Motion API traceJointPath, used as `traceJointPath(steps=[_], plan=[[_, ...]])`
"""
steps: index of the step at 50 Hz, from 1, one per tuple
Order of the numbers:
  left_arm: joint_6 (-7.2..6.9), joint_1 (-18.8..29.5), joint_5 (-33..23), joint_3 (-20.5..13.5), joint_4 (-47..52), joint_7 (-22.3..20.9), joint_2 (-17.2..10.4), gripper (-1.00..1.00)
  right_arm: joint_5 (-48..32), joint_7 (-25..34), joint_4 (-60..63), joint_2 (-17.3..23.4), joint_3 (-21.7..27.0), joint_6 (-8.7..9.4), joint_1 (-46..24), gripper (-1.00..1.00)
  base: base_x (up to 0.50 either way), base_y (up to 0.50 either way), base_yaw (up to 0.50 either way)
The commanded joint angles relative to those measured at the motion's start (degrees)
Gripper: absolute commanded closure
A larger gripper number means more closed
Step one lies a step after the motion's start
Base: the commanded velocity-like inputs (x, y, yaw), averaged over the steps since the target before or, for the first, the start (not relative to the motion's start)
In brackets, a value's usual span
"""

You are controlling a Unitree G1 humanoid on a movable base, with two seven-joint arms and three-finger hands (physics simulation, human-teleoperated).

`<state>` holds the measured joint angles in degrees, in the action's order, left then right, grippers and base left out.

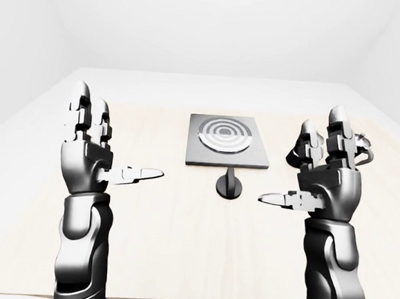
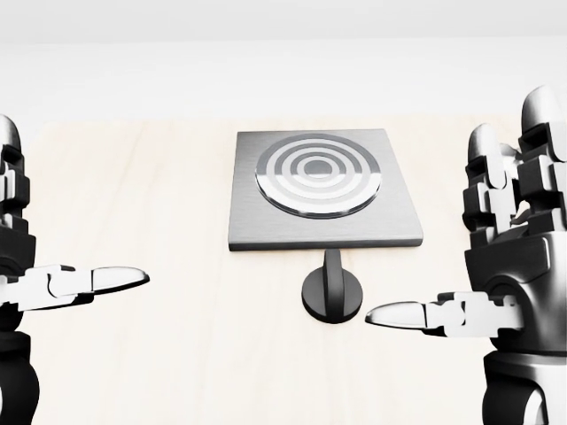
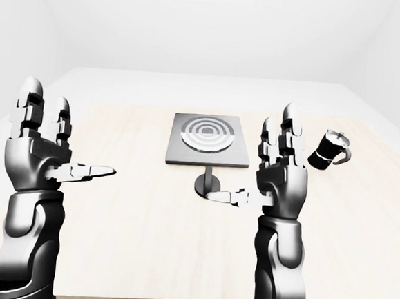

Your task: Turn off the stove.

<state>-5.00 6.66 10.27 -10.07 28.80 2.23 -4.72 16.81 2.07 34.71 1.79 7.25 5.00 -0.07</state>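
Both sets of fingers are spread wide and hold nothing. The right hand (image 2: 496, 266) stands upright with its thumb stuck out flat toward the middle, and the left hand (image 1: 92, 151) mirrors it on the other side, palms turned inward. Held up like this, well above the tabletop (image 2: 159, 354), they look parked and ready rather than committed to a reach, and they leave the view between them open.

Between the hands sits the stove (image 2: 323, 190), a flat grey square plate with a ringed burner, lying on the tabletop. Its knob (image 2: 332, 297) juts out from the near edge on a short stem, a dark round dial. The right thumb points nearly at it, so that hand seems the likelier one to turn it.

A dark moka pot (image 3: 330, 150) stands off to the right, apart from the stove.
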Motion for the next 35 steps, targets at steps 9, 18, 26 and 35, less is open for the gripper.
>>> traceJointPath(steps=[9,18,26,35], plan=[[0.00,-0.27,-0.06,0.11,0.51,-0.08,0.15,-1.00,-1.13,-1.19,-0.88,0.27,0.22,0.00,-0.09,-1.00,0.50,0.00,0.00],[0.00,-0.12,0.04,-0.21,0.32,-0.06,-0.01,-1.00,-5.20,-2.43,-3.92,0.09,-1.48,0.00,-0.66,-1.00,0.03,0.00,0.00],[0.00,-0.05,0.11,-0.28,0.75,-0.03,-0.07,-1.00,-12.05,-3.96,-9.43,-0.33,-3.30,0.00,-1.56,-1.00,0.00,0.00,0.00],[0.00,-0.02,0.09,-0.31,1.41,0.05,-0.11,-1.00,-12.42,-0.29,-13.28,-0.12,-4.17,0.00,-0.66,-1.00,0.00,0.00,0.00]])
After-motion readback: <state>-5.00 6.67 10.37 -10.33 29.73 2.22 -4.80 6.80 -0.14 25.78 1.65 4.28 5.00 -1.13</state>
